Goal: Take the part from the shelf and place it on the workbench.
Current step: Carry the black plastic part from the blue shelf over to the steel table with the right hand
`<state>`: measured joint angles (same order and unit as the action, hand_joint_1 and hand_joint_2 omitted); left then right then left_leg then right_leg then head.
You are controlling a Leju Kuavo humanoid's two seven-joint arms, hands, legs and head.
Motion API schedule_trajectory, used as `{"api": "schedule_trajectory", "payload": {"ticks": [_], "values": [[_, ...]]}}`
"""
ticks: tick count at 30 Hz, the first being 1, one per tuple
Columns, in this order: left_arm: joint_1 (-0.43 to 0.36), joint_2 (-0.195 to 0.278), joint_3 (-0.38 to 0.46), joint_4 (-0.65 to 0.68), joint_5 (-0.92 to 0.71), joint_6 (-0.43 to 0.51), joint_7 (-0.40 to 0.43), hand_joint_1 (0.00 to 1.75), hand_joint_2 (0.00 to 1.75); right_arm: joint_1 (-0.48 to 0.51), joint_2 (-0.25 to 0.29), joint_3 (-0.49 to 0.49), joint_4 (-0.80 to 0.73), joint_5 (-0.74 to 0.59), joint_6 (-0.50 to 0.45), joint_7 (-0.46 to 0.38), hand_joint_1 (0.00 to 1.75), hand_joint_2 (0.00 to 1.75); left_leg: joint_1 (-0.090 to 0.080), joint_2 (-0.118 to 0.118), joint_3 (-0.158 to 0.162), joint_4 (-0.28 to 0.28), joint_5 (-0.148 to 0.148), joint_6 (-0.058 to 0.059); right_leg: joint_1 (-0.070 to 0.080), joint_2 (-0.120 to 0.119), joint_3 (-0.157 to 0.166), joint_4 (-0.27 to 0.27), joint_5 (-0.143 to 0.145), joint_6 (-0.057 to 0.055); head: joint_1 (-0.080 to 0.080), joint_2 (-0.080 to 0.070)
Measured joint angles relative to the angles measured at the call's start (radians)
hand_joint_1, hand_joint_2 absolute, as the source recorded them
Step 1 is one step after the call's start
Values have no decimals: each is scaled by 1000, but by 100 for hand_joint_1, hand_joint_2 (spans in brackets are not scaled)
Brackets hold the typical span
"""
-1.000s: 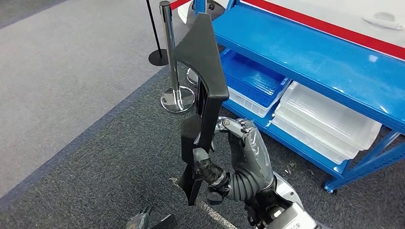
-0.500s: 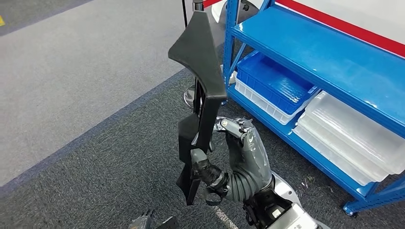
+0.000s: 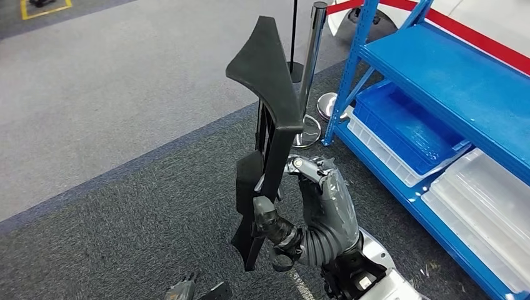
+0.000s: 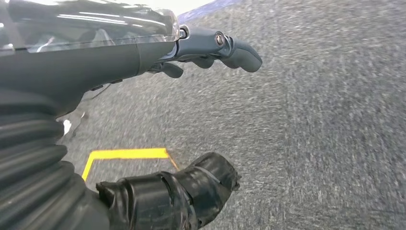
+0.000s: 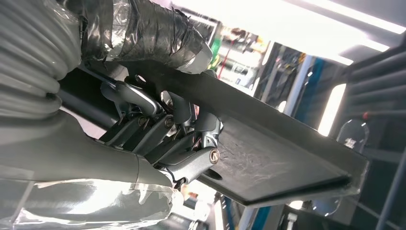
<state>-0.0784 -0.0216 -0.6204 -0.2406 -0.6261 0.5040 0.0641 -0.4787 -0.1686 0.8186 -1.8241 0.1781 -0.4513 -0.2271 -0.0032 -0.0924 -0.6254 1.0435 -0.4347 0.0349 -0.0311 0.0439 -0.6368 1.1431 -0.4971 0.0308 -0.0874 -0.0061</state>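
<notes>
A long black plastic part (image 3: 270,125) stands nearly upright in front of me, its wide pointed end on top. My right hand (image 3: 312,206) grips it low down, thumb on one side and fingers wrapped round the other. In the right wrist view the same part (image 5: 268,153) runs across as a flat dark slab with my right hand (image 5: 158,129) closed round it. The left hand (image 4: 191,52) hangs over grey carpet with its fingers apart and nothing in it. A bit of the left hand (image 3: 187,289) shows low in the head view.
A blue metal shelf (image 3: 450,81) stands at the right, with a blue bin (image 3: 406,125) and clear plastic bins (image 3: 487,206) on its lower level. A chrome barrier post (image 3: 310,81) stands by the shelf's corner. Grey carpet spreads to the left, with yellow floor tape (image 4: 124,154).
The whole view has swung left, so the shelf has slid toward the right edge and more carpet shows. The part stays upright in my right hand.
</notes>
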Motion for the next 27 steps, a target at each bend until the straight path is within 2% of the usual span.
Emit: {"api": "schedule_trajectory", "payload": {"ticks": [1, 2, 4, 5, 6, 8, 10, 11, 12, 13, 15, 16, 17, 19, 20, 21, 22, 24, 25, 26, 27], "values": [[-1, 0, 0, 0, 0, 0, 1, 0, 175, 0, 0, 0, -1, 0, 0, 0, 173, 175, 0, -13, -9, 12, -5, -6, -3, 17, 18, -39, 11, 1, 0, 0], [-1, 1, 0, 0, 1, -1, 1, 0, 175, 0, 0, 0, -2, 0, 0, 0, 173, 175, 1, -23, -17, 20, -7, -12, -3, 27, 24, -55, 10, -1, 0, 0], [2, 2, 0, 0, 4, -1, 2, 0, 175, 0, 0, 0, -4, -1, 2, -1, 173, 175, 4, -39, -29, 21, -4, -23, 0, 10, 24, -56, 11, -11, 0, 0], [4, 2, 0, 0, 5, -2, 2, 0, 175, 0, 0, 0, -4, -1, 2, -1, 173, 175, 4, -27, -34, 26, -6, -28, 1, -1, 26, -59, 14, -17, -1, 0], [6, 2, -1, 0, 6, -2, 2, 0, 175, 0, 0, 0, -4, -1, 3, -1, 173, 175, 3, -4, -43, 43, -16, -33, 0, -13, 28, -63, 16, -23, -4, 0], [5, 2, -1, 0, 6, -2, 2, 0, 175, -1, 0, 0, -8, -1, 3, -1, 173, 175, 3, 57, -87, 133, -63, -42, 2, -39, 32, -69, 18, -32, -11, 0], [4, 2, -1, 0, 6, -2, 2, 0, 175, 0, 0, 0, -10, -2, 3, -1, 173, 175, 9, 80, -144, 246, -107, -48, 7, -67, 33, -70, 16, -35, -14, 0], [4, 2, -2, 0, 6, -2, 2, 0, 175, 0, 0, 0, -11, -2, 3, -1, 173, 175, 11, 83, -157, 271, -109, -49, 8, -81, 33, -70, 15, -36, -14, 0], [5, 1, -2, 0, 6, -2, 2, 0, 175, 0, 0, 0, -11, -3, 3, -1, 173, 175, 12, 85, -150, 259, -93, -48, 9, -94, 34, -70, 13, -36, -14, 0], [5, 1, -2, 0, 6, -2, 2, 0, 175, 0, 0, 0, -11, -3, 3, -1, 173, 175, 13, 93, -124, 210, -64, -46, 11, -106, 35, -70, 11, -36, -14, 0], [4, 1, -3, 0, 7, -2, 2, 0, 175, -1, 0, -1, -13, -3, 3, -1, 173, 175, 5, 136, -53, 78, -16, -39, 14, -127, 41, -71, 7, -32, -14, 0], [3, 1, -3, 0, 7, -2, 2, 0, 175, -1, 0, -1, -14, -3, 3, -2, 173, 175, -2, 154, -29, 34, -6, -33, 16, -136, 45, -74, 5, -29, -14, 0], [1, 1, -4, 0, 7, -3, 2, 0, 175, -1, 0, -1, -15, -4, 3, -2, 173, 175, -9, 163, -19, 12, -6, -28, 17, -145, 48, -77, 5, -25, -13, 0], [1, 3, -4, 0, 8, -3, 4, 0, 175, -1, 0, -1, -17, -5, 4, -2, 173, 175, -16, 144, -14, -1, -2, -16, 16, -165, 58, -87, 3, -14, -13, 0], [3, 3, -4, 0, 8, -3, 6, 0, 175, -1, 0, -1, -18, -5, 4, -2, 173, 175, -14, 133, -7, -10, 1, -10, 13, -164, 63, -85, -2, -8, -13, 0], [4, 4, -5, 0, 8, -3, 7, 0, 175, -1, 0, -1, -20, -6, 4, -3, 173, 175, -12, 121, 2, -20, 4, -3, 12, -148, 60, -69, -16, -5, -14, 0], [4, 4, -5, 0, 8, -4, 8, 0, 175, -1, 0, -1, -22, -6, 4, -3, 173, 175, -8, 109, 10, -29, 7, 4, 12, -122, 46, -32, -37, -3, -12, 0], [2, 3, -6, 0, 8, -6, 10, 0, 175, 2, -2, -2, -23, -10, 4, -4, 173, 175, -5, 85, 16, -33, 9, 15, 13, -64, -19, 96, -93, -6, -6, 0], [1, 3, -6, 0, 8, -7, 10, 0, 175, 4, -3, -2, -22, -12, 4, -4, 173, 175, -5, 71, 16, -32, 8, 17, 13, -51, -53, 154, -109, -7, -3, 0], [1, 2, -6, 0, 8, -8, 11, 0, 175, 7, -4, -2, -22, -15, 4, -4, 173, 175, -5, 55, 16, -29, 7, 18, 13, -46, -74, 181, -107, -7, -2, 0], [1, 2, -6, 0, 8, -9, 12, 0, 175, 8, -4, -2, -22, -16, 4, -4, 173, 175, -5, 39, 16, -26, 5, 17, 12, -43, -77, 170, -85, -7, -2, 0]]}}
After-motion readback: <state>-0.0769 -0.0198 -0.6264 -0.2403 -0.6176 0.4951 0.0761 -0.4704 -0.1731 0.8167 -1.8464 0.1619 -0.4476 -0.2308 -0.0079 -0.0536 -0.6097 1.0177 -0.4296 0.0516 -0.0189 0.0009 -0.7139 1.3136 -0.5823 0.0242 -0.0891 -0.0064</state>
